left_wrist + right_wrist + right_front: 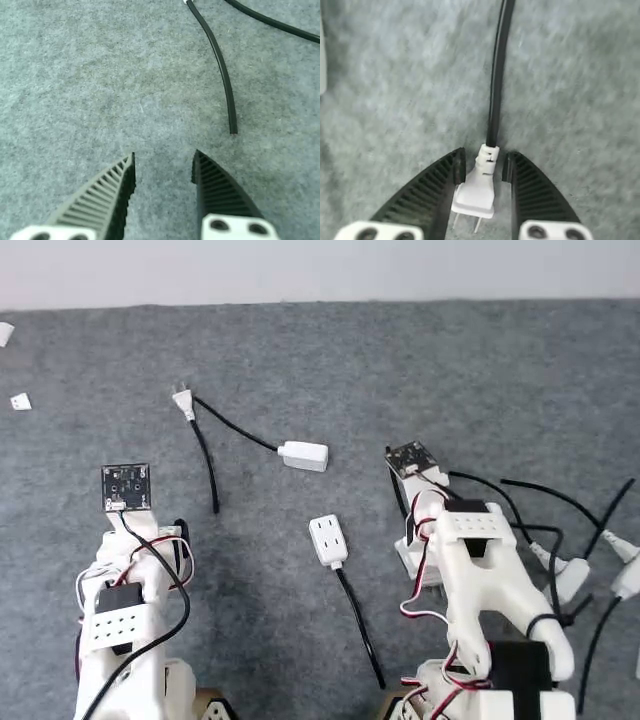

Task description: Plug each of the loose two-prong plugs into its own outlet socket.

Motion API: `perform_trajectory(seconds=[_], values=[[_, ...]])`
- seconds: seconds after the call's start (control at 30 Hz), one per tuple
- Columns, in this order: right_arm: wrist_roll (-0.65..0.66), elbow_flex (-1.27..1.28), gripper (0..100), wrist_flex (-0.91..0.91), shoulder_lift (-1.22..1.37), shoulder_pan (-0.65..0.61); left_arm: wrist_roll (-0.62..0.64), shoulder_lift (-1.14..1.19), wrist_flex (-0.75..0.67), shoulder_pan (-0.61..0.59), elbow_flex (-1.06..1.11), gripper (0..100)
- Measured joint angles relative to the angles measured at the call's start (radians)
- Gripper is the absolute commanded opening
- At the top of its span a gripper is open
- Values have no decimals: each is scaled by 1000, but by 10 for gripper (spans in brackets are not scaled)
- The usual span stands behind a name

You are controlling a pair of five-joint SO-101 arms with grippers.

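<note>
A white plug (476, 192) is bracketed by the right gripper (485, 155), with its prongs turned back toward the wrist and its cord (495, 90) led straight out past the fingertips. These jaws are parted, not clenched: one is touched by the plug, and a thin gap is left at the other. The left gripper (163, 157) is held released over carpet (100, 75), with a cable end (232, 131) seen just ahead of its jaws.

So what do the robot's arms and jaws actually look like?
Both the left arm and right arm are white plastic shells, looped with red, white and black wires. Each carries a small black square board near its tip. The jaws are dark, ribbed wedges tapering to points, on white bases with holes.
</note>
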Motion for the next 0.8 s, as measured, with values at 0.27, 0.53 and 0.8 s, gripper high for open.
perform_trajectory(seconds=[0.27,0.53,0.8], values=[[2,-2,121,-17,0,14,0,0,0,0,0,176],[2,-2,35,-17,3,14,0,0,0,0,0,176],[0,-68,8,2,40,38,0,0,0,0,0,176]])
